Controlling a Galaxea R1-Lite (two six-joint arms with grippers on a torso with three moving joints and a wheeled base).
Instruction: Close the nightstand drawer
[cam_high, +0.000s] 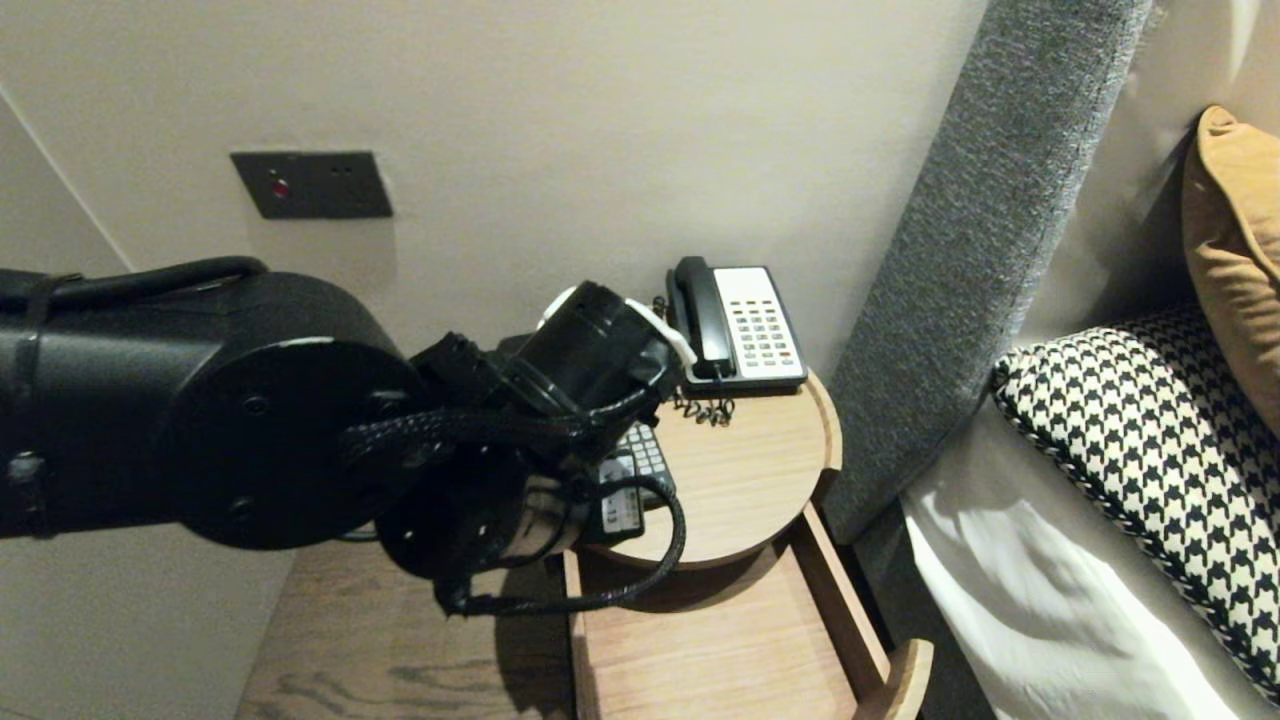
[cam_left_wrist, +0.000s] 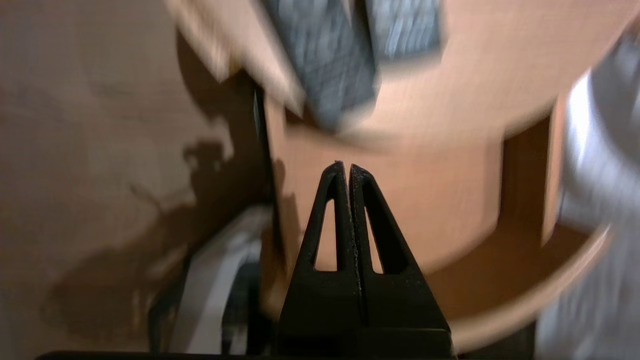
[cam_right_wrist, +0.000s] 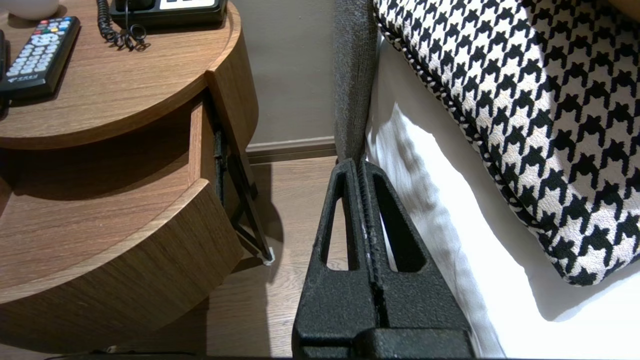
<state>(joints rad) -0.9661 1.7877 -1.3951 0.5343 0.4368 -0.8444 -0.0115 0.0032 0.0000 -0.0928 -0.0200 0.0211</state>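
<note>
My left gripper (cam_left_wrist: 346, 165) is shut with nothing between its fingers. It hangs over the open wooden drawer (cam_left_wrist: 400, 200) of a round bedside table (cam_high: 760, 470). Two dark remote controls (cam_left_wrist: 330, 65) lie on the tabletop just beyond it. In the head view my left arm (cam_high: 300, 400) hides its own fingers and covers most of the remotes (cam_high: 645, 455). My right gripper (cam_right_wrist: 361, 162) is shut and empty. It is parked above tabletop height, pointing toward the gap between the table and the bed.
A black and white desk phone (cam_high: 740, 325) with a coiled cord stands at the back of the tabletop. The drawer (cam_high: 700, 640) stands pulled out toward me. A grey headboard (cam_high: 980, 250), a houndstooth pillow (cam_high: 1150, 440) and white bedding (cam_right_wrist: 450, 200) fill the right side.
</note>
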